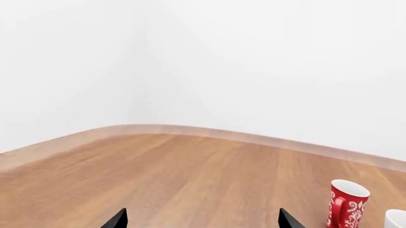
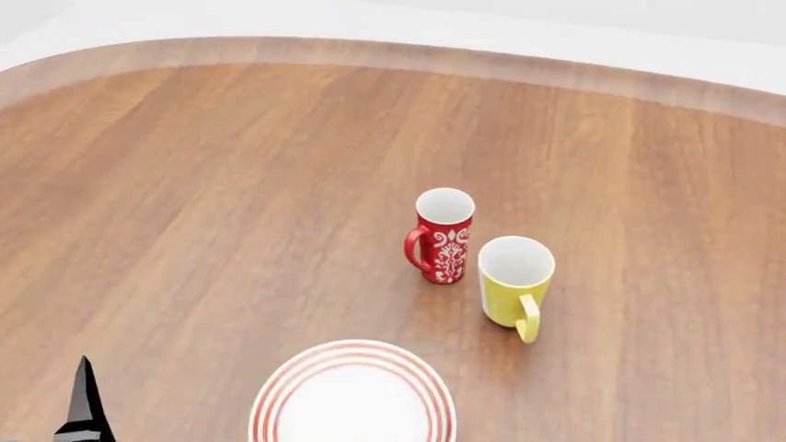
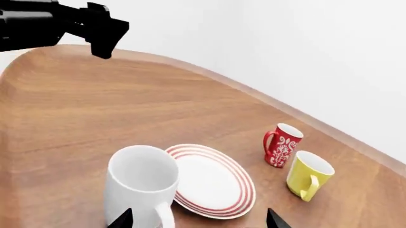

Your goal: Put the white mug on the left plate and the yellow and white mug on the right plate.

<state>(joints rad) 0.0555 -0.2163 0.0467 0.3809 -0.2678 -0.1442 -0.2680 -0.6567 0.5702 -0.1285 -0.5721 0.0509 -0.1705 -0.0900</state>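
White mug (image 3: pixel 142 187) nearest, on wood table (image 2: pixel 221 184) w/ white walls.

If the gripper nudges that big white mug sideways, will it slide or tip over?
The white mug looks tall and straight-sided, so a high push would probably tip it. Its glossy surface may slip on the smooth wooden table. It looks rigid, likely ceramic.

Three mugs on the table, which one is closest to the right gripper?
The white mug: the biggest, plain white, right in front of the right gripper beside the plate. The red patterned mug and the yellow mug stand beyond the plate.
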